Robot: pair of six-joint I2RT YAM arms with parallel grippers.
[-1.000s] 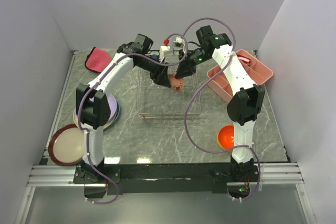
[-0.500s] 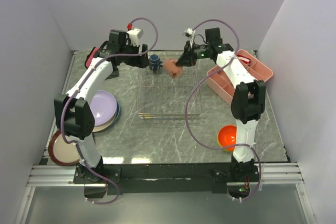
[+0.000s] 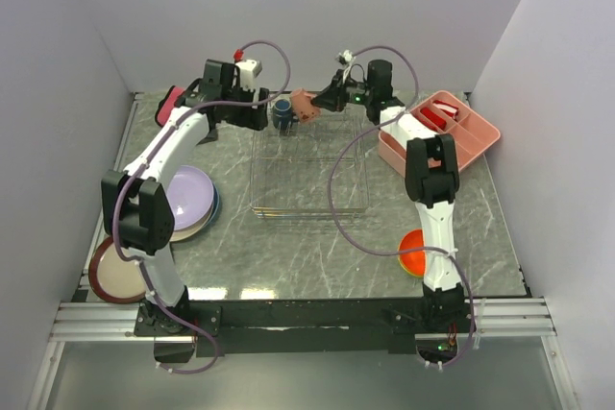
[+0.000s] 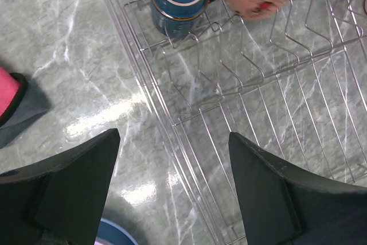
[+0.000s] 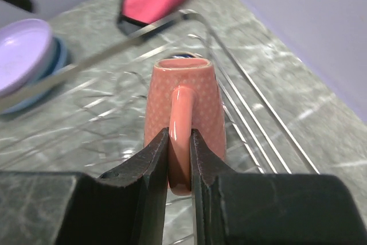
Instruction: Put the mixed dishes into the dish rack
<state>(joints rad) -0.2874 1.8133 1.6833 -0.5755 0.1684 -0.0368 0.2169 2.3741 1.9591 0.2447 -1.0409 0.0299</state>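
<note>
Top: right claw point(image 3: 317, 104) holds small pink cup point(image 3: 303, 106) over dish rack's point(image 3: 307, 180) far end, beside dark blue mug point(image 3: 282, 113) already racked. L wrist: left claw point(image 4: 172, 187) released, empty. R wrist: cup handle pinched tight; next probably lower cup w/o knocking mug, then release.

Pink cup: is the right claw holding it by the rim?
No, the right claw is closed on the handle of the pink cup.
</note>
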